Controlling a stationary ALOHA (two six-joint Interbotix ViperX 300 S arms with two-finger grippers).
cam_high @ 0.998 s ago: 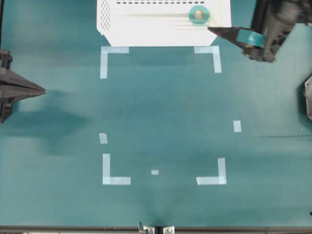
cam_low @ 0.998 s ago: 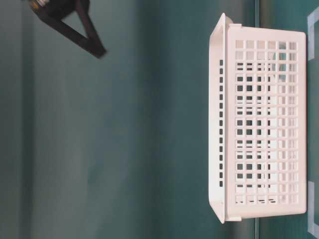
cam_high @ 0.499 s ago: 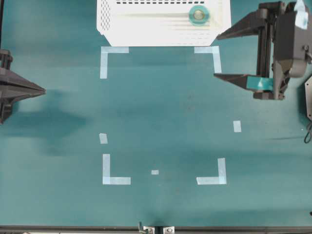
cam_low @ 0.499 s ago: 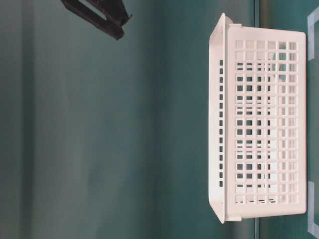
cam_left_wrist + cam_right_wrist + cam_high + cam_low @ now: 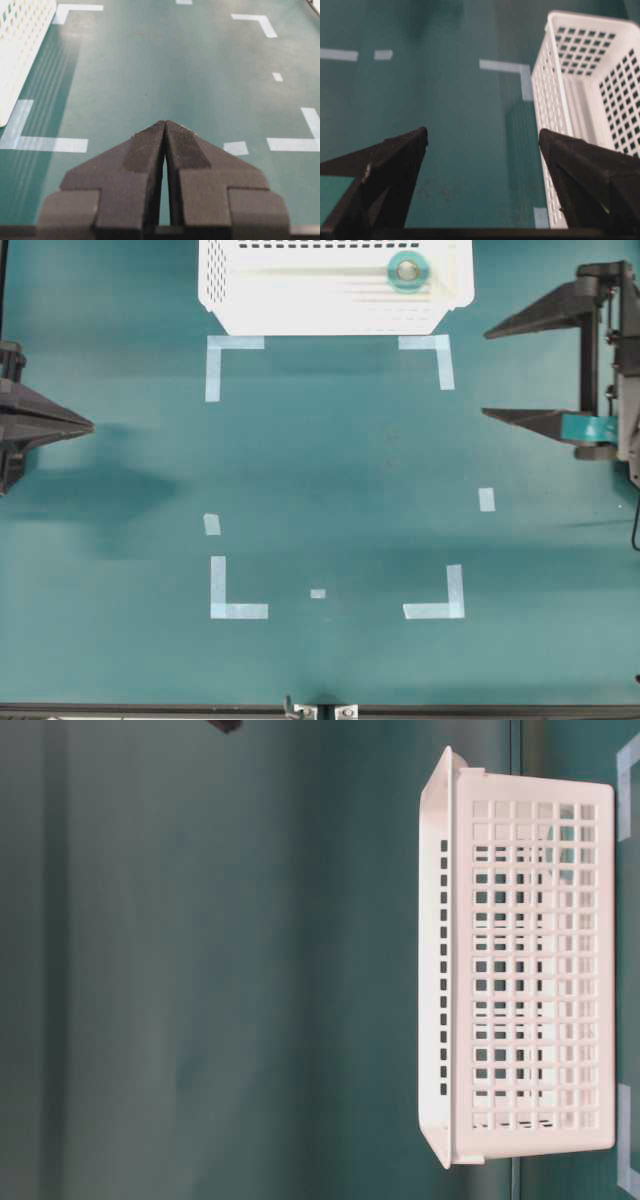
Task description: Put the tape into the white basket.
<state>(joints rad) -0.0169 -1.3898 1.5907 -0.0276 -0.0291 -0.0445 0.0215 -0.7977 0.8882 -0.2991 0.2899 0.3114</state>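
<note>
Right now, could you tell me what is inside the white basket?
The tape lies on the ribbed floor of the basket, toward its right end in the overhead view. Nothing else shows inside, but that view cuts off the basket's far part, so it cannot be checked.

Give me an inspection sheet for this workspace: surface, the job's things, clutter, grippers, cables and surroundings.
Surface: green table with pale tape marks outlining a rectangle.
Job's things: tape lies inside the white basket, at its right end in the overhead view.
Clutter: nothing seen.
Grippers: left gripper shut, empty, at the left edge; right gripper wide open, empty, clear of the basket.
Cables: a dark cable at the right edge.
Surroundings: nothing seen beyond the table.
</note>
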